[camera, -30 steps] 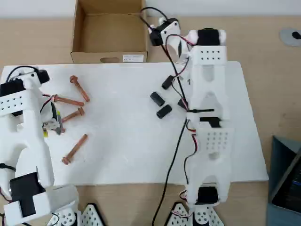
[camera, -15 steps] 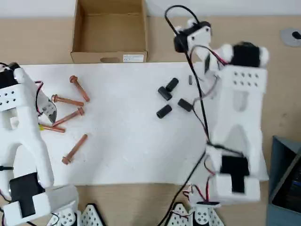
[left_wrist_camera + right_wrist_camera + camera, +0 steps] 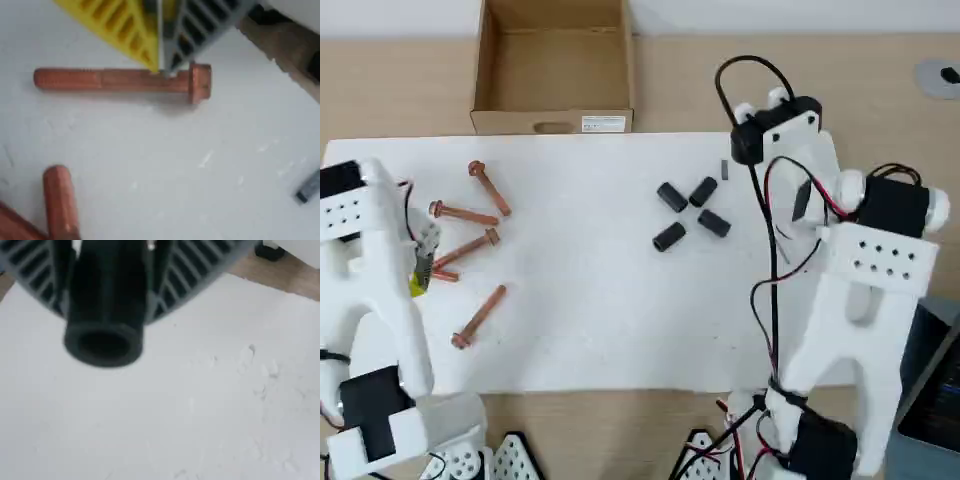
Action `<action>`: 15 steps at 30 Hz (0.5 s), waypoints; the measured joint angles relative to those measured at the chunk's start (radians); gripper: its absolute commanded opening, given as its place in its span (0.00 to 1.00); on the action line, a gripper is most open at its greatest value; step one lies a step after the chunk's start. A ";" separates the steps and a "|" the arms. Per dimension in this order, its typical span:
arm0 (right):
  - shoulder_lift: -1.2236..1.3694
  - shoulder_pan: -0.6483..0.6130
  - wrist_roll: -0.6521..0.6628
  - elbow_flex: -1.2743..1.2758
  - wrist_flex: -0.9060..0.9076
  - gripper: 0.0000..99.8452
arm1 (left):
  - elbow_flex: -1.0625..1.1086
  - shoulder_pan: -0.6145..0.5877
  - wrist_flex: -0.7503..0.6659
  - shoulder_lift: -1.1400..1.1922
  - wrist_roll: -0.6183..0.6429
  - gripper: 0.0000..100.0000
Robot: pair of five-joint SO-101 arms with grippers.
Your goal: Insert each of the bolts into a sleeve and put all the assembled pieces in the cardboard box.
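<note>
Several copper bolts lie on the left of the white mat [image 3: 610, 330]: one [image 3: 488, 187] farthest back, two [image 3: 463, 212] [image 3: 470, 247] below it, one [image 3: 480, 315] nearest the front. My left gripper [image 3: 420, 265] [image 3: 162, 67] is shut, and its yellow and grey tips rest on a further bolt [image 3: 120, 80] [image 3: 447, 275] close to its head. Several black sleeves [image 3: 670, 197] [image 3: 703, 190] [image 3: 714, 224] lie mid-mat. My right gripper [image 3: 802, 203] [image 3: 107, 285], right of them, is shut on a black sleeve [image 3: 104, 342] held above the mat. The cardboard box [image 3: 552, 122] stands empty at the back.
A small grey piece [image 3: 724, 170] lies on the mat behind the sleeves. A dark bin [image 3: 925, 370] stands at the right edge and a round grey disc [image 3: 937, 75] at the back right. Another bolt end [image 3: 60, 200] lies close to my left gripper.
The right arm has swung away from the box corner and the sleeves to the right side of the mat. Some sleeves on the mat have shifted. The left gripper has moved slightly onto a bolt.
</note>
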 measured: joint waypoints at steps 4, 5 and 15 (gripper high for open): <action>-0.026 0.000 0.005 0.015 0.000 0.01 | 0.069 -0.058 -0.101 0.000 0.015 0.01; -0.026 0.000 0.005 0.015 0.000 0.01 | 0.083 -0.064 -0.121 0.000 0.020 0.01; -0.028 0.000 0.005 0.015 0.002 0.01 | 0.107 -0.069 -0.230 0.000 0.031 0.15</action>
